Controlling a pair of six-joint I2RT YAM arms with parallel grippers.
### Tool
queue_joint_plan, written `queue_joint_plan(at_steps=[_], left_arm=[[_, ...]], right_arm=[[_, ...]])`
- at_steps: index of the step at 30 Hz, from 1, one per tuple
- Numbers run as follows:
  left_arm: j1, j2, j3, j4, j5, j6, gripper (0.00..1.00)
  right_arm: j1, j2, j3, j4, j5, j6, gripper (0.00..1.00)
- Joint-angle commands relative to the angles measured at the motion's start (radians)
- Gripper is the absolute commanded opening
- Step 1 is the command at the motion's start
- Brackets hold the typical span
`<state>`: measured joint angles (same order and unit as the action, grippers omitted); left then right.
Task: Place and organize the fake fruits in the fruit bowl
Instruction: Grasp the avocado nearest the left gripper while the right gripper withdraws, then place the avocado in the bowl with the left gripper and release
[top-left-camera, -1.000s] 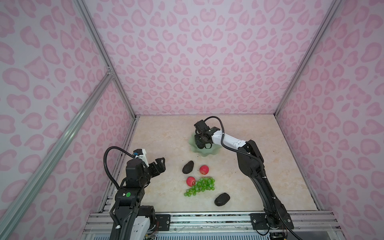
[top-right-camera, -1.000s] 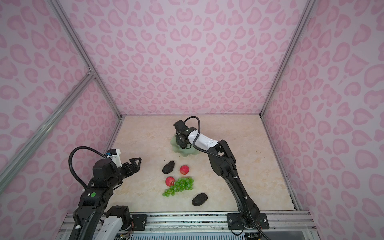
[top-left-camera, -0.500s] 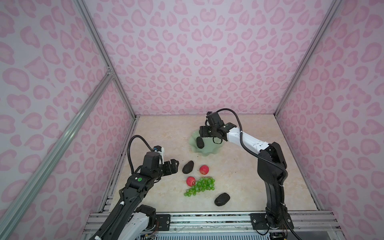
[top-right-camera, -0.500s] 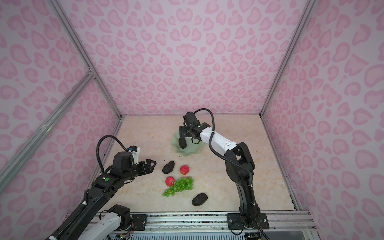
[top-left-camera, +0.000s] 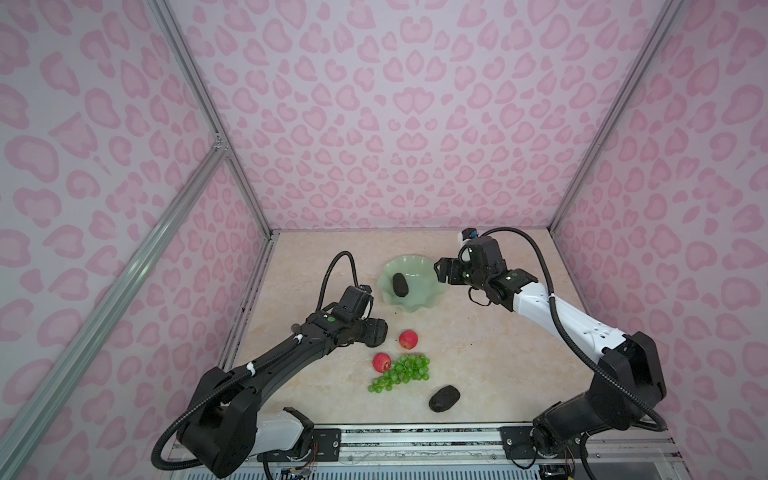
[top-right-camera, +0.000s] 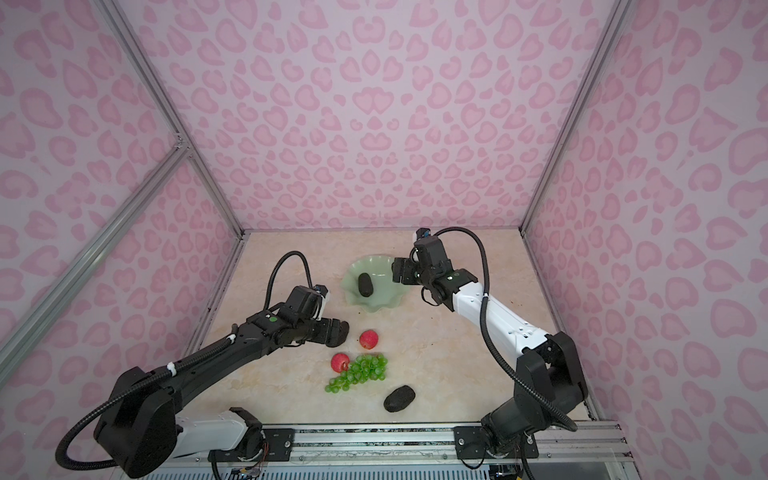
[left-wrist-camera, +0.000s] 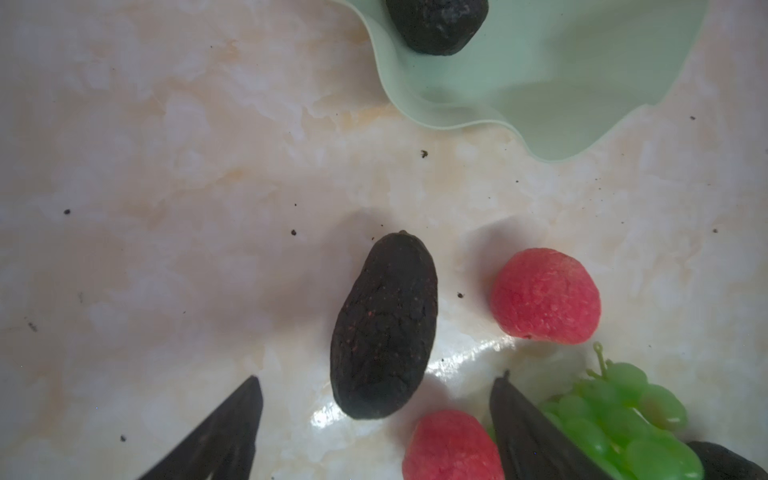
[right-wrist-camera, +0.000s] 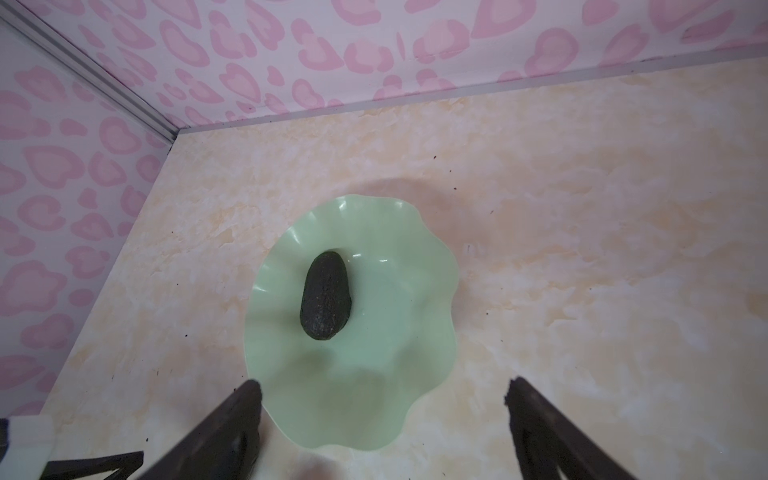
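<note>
Both top views show the bowl (top-left-camera: 422, 272) far centre with an avocado (top-left-camera: 400, 285) lying in it. The right gripper (top-left-camera: 441, 270) hovers at the bowl's right rim, jaws spread and empty. The left gripper (top-left-camera: 376, 332) hangs low, near-left of the bowl. Its spread jaws flank a second avocado (left-wrist-camera: 384, 328) on the table (top-left-camera: 478, 353) without pinching it. A far apple (top-left-camera: 408, 338), near apple (top-left-camera: 381, 361), grapes (top-left-camera: 401, 372) and third avocado (top-left-camera: 444, 398) lie nearer.

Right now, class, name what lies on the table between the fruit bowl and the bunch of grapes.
One red apple lies between the fruit bowl and the grapes, clear of the bowl; both top views show it.
</note>
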<state>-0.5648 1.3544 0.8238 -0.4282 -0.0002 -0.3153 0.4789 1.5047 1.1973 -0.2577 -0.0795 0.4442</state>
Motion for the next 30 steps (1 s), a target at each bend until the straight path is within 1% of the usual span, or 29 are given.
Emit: queue_joint_plan(at_steps=[1,4,8,12,15,20,24,27,30], left_arm=[[-0.015,0.078,0.04,0.029,0.0,0.023,0.85],[-0.028,0.161,0.062,0.036,-0.007,0.013,0.8],[-0.03,0.246,0.088,0.023,-0.029,-0.011,0.67],[-0.03,0.245,0.09,0.002,-0.062,-0.027,0.52],[-0.03,0.2,0.084,-0.027,-0.076,-0.034,0.45],[-0.032,0.04,0.105,-0.084,-0.067,-0.053,0.44],[-0.032,-0.036,0.185,-0.101,-0.039,-0.064,0.45],[-0.035,-0.005,0.274,-0.08,-0.012,-0.057,0.46],[-0.038,0.099,0.395,-0.091,-0.018,-0.04,0.46]], right_arm=[[-0.019,-0.031,-0.027,0.026,-0.011,0.013,0.92],[-0.041,-0.055,-0.047,0.031,-0.017,0.017,0.91],[-0.068,-0.073,-0.068,0.044,-0.041,0.025,0.91],[-0.09,-0.086,-0.085,0.056,-0.05,0.029,0.9],[-0.104,-0.089,-0.097,0.072,-0.063,0.038,0.9],[-0.12,-0.085,-0.117,0.084,-0.075,0.045,0.9],[-0.129,-0.084,-0.133,0.098,-0.089,0.054,0.89],[-0.132,-0.087,-0.139,0.094,-0.101,0.057,0.89],[-0.133,-0.098,-0.146,0.078,-0.107,0.054,0.89]])
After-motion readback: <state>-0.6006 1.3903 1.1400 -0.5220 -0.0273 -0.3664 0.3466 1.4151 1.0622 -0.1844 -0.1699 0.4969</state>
